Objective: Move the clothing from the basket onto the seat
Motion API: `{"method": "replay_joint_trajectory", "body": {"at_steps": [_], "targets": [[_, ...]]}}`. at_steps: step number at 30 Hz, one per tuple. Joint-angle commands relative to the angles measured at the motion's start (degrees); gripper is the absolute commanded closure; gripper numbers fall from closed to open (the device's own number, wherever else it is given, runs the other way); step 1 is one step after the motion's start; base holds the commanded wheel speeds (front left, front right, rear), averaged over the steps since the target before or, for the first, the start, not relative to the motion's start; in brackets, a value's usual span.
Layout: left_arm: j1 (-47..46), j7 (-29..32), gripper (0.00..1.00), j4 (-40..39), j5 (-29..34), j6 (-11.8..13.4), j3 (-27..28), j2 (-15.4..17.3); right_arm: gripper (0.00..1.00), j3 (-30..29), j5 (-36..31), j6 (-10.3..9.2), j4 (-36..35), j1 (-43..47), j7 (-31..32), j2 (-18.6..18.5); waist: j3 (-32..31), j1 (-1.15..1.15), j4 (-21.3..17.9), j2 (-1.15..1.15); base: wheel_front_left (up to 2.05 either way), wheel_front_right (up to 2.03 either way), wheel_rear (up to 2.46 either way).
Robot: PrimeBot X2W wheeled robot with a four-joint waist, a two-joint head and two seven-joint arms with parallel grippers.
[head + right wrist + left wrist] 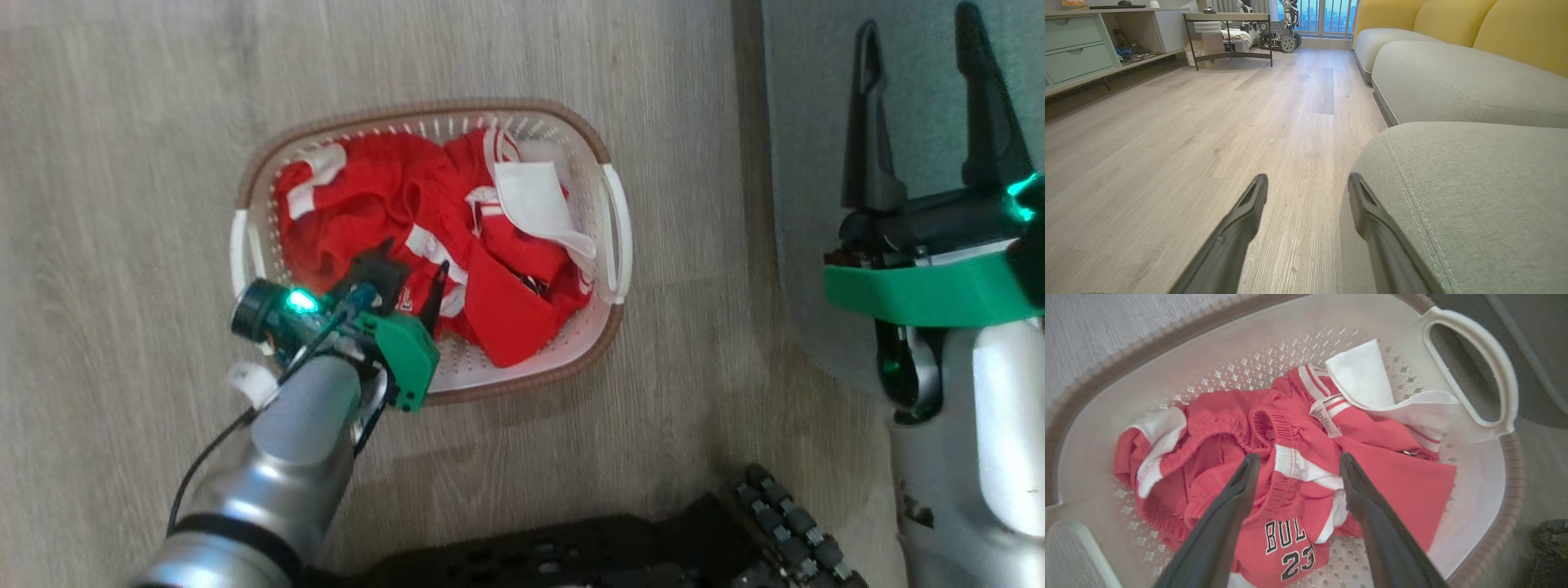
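L grip (1298, 457): splayed, empty, mid-frame over clothing (1216, 416)
R grip (921, 33): splayed, idle, right edge
Grab: sink deeper, pinch thick fold

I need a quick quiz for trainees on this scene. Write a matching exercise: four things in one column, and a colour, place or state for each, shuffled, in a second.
Things:
1. clothing
2. basket
3. seat
4. left jaws

Descriptions:
A. white, perforated, with a brown rim
B. open, over the basket
C. red with white trim, heaped in the basket
D. grey-green, on the robot's right

Pairs: 1-C, 2-A, 3-D, 4-B
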Motion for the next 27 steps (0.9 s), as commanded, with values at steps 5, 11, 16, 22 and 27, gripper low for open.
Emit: {"method": "replay_joint_trajectory", "body": {"at_steps": [5,11,16,22,27], "targets": [[-3.91,-0.72,0.00,3.49,-1.81,1.20,0.13,0.50,0.00,1.46,0.13,-0.01,-3.99,0.00,-0.37,-0.45,5.72,-0.01,-1.56,0.00,0.00,0.00,0.00],[-6.55,-0.72,0.00,7.25,-1.71,1.78,0.09,0.50,0.00,1.74,0.49,-0.01,-5.11,-0.66,-0.37,-0.45,7.69,-0.01,-1.94,0.00,0.00,0.00,0.00],[-7.53,-0.72,0.00,9.95,-2.52,1.03,-0.13,0.50,0.00,2.09,0.86,-0.01,-5.01,-0.71,-0.37,-0.45,8.45,-0.01,-2.18,0.00,0.00,0.00,0.00],[-8.94,-0.72,0.24,12.19,-3.46,0.46,-1.40,0.50,0.00,2.48,0.85,-0.01,-5.34,-0.99,-0.37,-0.45,9.81,-0.01,-2.58,0.00,0.00,0.00,0.00],[-9.90,-0.72,0.71,12.42,-4.49,0.26,-2.68,0.50,0.00,2.06,0.54,-0.01,-5.48,-1.01,-0.37,-0.45,10.64,-0.01,-2.54,0.00,0.00,0.00,0.00]]}}
